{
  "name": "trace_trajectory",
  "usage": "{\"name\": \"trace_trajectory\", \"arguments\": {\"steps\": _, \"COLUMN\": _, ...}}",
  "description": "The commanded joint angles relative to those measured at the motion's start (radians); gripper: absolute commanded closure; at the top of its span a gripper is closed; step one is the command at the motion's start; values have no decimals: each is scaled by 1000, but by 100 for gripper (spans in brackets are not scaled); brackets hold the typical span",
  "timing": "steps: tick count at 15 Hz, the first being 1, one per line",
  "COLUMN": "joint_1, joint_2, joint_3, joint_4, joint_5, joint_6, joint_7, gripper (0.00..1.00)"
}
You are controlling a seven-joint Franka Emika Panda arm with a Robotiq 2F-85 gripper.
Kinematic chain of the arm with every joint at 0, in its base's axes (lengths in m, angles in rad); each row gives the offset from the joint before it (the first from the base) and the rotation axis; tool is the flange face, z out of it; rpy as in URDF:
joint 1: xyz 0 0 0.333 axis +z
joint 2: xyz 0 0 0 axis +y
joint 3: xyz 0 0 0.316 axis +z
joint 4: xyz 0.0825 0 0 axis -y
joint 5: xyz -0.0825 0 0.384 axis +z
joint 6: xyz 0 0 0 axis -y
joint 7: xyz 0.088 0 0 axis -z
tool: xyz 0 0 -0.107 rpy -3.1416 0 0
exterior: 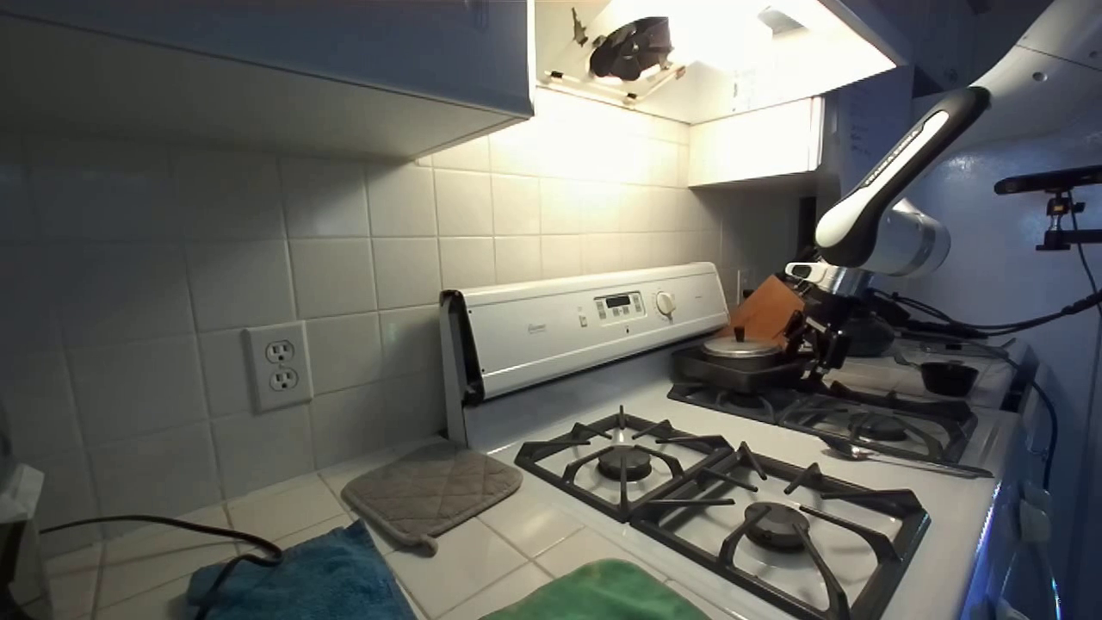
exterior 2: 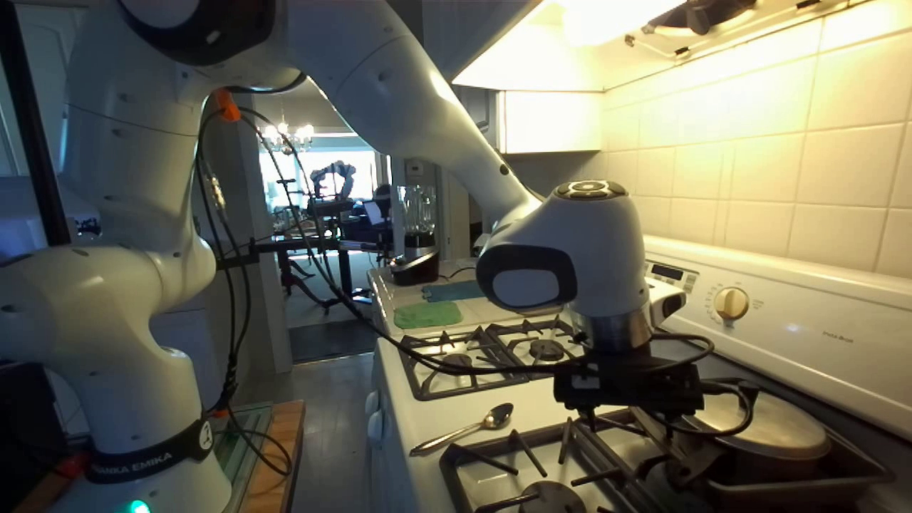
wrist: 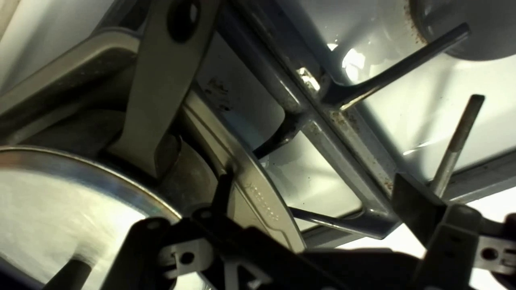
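White wall tiles (exterior: 327,275) rise behind the gas stove (exterior: 516,344), which is lit strongly from above. Just beside and below the pincer (wrist: 314,187) stands a lidded pot (exterior 2: 766,427), set inside a rectangular pan (wrist: 262,197), perhaps in order to save space. Its flat handle (wrist: 163,88) reaches across a corner of the pan, probably because it is too long to fit within. The pincer itself is spread wide and pinches nothing; in the wrist view its two fingers (wrist: 417,209) appear on both sides of the pan's rim, but whether they touch it, I cannot tell. Counting outward from the pincer, I find one pot, one pan and four grates (wrist: 296,106), one of them mostly covered by the pan. Near the pincer is one spoon (exterior 2: 467,429), laid on the bare strip between the grates, presumably because it lies steadier there. Well apart from the pincer, on the tiled counter (exterior: 525,530), are one green cloth (exterior: 603,594), one blue cloth (exterior: 327,577) and one potholder (exterior: 435,491), presumably kept for hot cookware.
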Motion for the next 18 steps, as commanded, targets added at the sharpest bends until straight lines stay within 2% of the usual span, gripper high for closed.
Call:
{"name": "trace_trajectory", "arguments": {"steps": 1, "joint_1": -22, "joint_2": 24, "joint_3": 31, "joint_4": 2, "joint_5": 17, "joint_6": 64, "joint_7": -6, "gripper": 0}}
{"name": "trace_trajectory", "arguments": {"steps": 7, "joint_1": -21, "joint_2": 61, "joint_3": 35, "joint_4": 12, "joint_5": -28, "joint_6": 111, "joint_7": 34, "gripper": 0}}
{"name": "trace_trajectory", "arguments": {"steps": 18, "joint_1": 16, "joint_2": 8, "joint_3": -43, "joint_4": -14, "joint_5": -173, "joint_6": -9, "joint_7": 185, "gripper": 0}}
